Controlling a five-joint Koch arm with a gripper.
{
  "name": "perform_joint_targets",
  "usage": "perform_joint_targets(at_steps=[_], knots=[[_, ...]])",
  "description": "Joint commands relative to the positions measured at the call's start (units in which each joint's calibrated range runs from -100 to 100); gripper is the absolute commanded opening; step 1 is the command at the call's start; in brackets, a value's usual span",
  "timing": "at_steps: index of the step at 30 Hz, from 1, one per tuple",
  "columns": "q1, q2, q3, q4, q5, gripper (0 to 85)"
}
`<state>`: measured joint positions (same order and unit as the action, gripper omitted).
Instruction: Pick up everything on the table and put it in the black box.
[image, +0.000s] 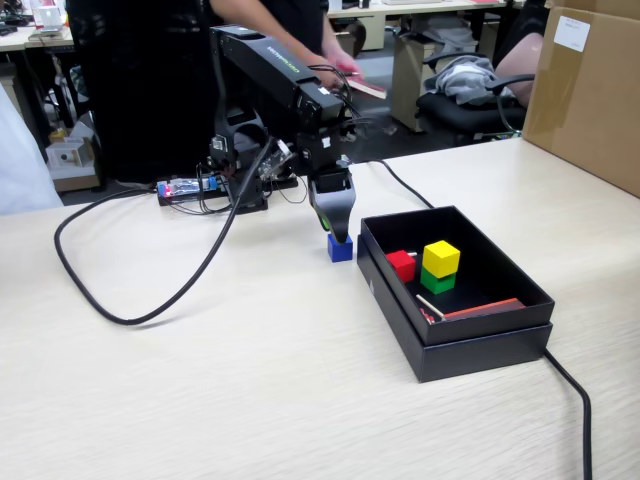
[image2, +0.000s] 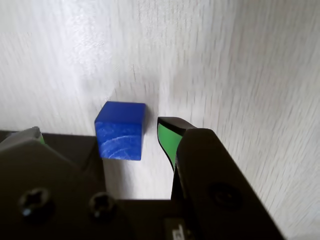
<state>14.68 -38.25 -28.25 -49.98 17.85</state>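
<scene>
A blue cube (image: 340, 248) (image2: 120, 131) rests on the pale wood table (image: 250, 380). My gripper (image: 338, 234) (image2: 102, 131) is lowered over it and open, with one finger on each side of the cube. In the wrist view a narrow gap shows between the cube and the green-padded right fingertip (image2: 167, 136). The black box (image: 480, 345) stands just right of the cube in the fixed view. It holds a red cube (image: 401, 265) and a yellow cube (image: 441, 258), which is stacked on a green cube (image: 437, 281).
A thick black cable (image: 120, 315) loops over the table left of the arm, and another cable (image: 575, 395) runs past the box's right front corner. A large brown carton (image: 590, 90) stands at the back right. A red strip (image: 480, 309) lies inside the box. A person stands behind the arm.
</scene>
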Motion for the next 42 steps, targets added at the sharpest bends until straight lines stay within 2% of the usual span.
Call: perform_joint_targets(at_steps=[1, 4, 8, 13, 14, 18, 22, 27, 29, 32, 34, 42], knots=[[0.54, 2.51, 0.69, 2.08, 0.39, 46.0], [0.68, 5.15, 0.24, 2.94, 0.39, 45.6], [0.78, 8.25, 0.42, 3.63, 0.15, 39.6], [0.73, 9.74, 1.33, 3.72, -0.2, 16.0], [0.63, 9.85, 1.42, 3.72, -0.44, 14.5], [-0.59, 5.84, 0.87, 3.03, -1.71, 14.2], [-3.42, -5.87, 3.68, -3.89, -4.05, 14.2], [-4.69, -12.18, 19.46, -12.52, -6.35, 14.2], [-3.52, -8.74, 28.52, -14.17, -6.35, 14.2], [-1.37, 8.36, 47.02, -14.43, -6.59, 14.2], [-0.88, 15.93, 52.73, -14.43, -6.59, 14.2], [0.59, 33.03, 60.8, -14.43, -6.01, 14.6]])
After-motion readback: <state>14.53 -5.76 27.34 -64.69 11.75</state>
